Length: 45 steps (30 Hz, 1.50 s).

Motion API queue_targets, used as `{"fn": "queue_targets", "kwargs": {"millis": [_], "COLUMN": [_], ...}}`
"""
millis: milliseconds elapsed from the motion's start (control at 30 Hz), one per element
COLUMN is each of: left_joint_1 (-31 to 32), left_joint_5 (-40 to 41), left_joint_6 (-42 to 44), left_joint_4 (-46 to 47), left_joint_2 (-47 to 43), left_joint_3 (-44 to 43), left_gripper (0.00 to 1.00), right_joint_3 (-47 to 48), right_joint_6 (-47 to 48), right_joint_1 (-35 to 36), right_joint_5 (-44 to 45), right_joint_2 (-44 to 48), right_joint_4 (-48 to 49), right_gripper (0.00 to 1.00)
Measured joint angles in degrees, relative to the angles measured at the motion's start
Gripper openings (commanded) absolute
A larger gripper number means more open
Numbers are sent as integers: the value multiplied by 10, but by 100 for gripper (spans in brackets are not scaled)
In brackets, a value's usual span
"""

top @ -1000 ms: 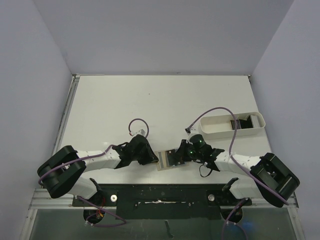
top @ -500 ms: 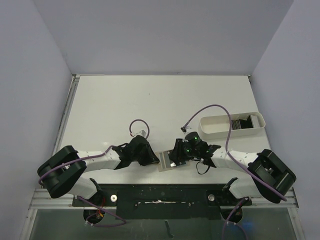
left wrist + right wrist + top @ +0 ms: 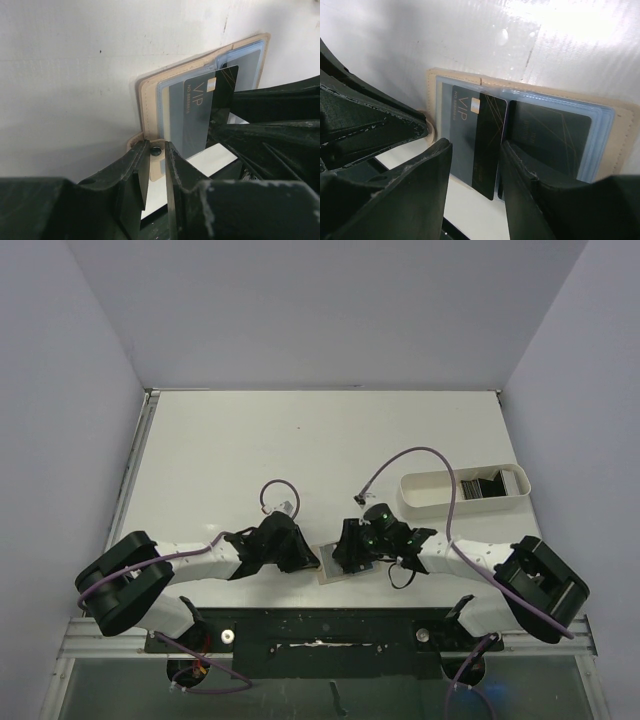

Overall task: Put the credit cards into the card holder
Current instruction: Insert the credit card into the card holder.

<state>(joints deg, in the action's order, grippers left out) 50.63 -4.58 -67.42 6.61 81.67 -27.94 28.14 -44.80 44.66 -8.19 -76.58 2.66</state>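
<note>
Card holder (image 3: 328, 566) lies opened flat on the table (image 3: 300, 460), a little in from the near edge, between my two pincers. Tan rim, light blue lining, clear sleeves facing up. On the half nearer my left pincer sits a dark credit card (image 3: 475, 130) marked VIP. It looks partly tucked under the sleeve, with one end poking out toward the wallet's middle fold. In the other half a second dark card (image 3: 545, 135) shows flat behind the plastic.

My left gripper (image 3: 157, 150) is clamped on the holder's little tab, and the snap stud shows just between the fingers, pinning the wallet down at that side. My right gripper (image 3: 475, 150) hangs low over the VIP card with its jaws apart, one finger on each side of the card's protruding end. I cannot tell whether either finger touches it.

Further out, well apart to the right and farther back, a white oblong tray (image 3: 440, 502) rests on the table with more dark cards (image 3: 485, 483) inside, standing on edge near its right end.
</note>
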Motion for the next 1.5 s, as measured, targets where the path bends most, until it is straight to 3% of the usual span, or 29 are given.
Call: {"fn": "queue_targets", "kwargs": {"millis": [867, 1067, 1267, 1500], "left_joint_1": [-9, -25, -62, -70], "left_joint_5": [-12, -16, -17, -22], "left_joint_6": [-10, -8, 7, 21], "left_joint_4": [10, 5, -15, -29], "left_joint_2": [-35, -47, -58, -66], "left_joint_3": [39, 42, 42, 40], "left_gripper": [15, 15, 16, 23], "right_joint_3": [55, 80, 111, 100], "right_joint_6": [23, 24, 28, 22], "right_joint_1": [39, 45, 43, 14], "right_joint_5": [-14, -1, 35, 55], "right_joint_2": [-69, -50, 4, 30], "right_joint_4": [6, -66, -145, -167], "right_gripper": [53, 61, 62, 65]}}
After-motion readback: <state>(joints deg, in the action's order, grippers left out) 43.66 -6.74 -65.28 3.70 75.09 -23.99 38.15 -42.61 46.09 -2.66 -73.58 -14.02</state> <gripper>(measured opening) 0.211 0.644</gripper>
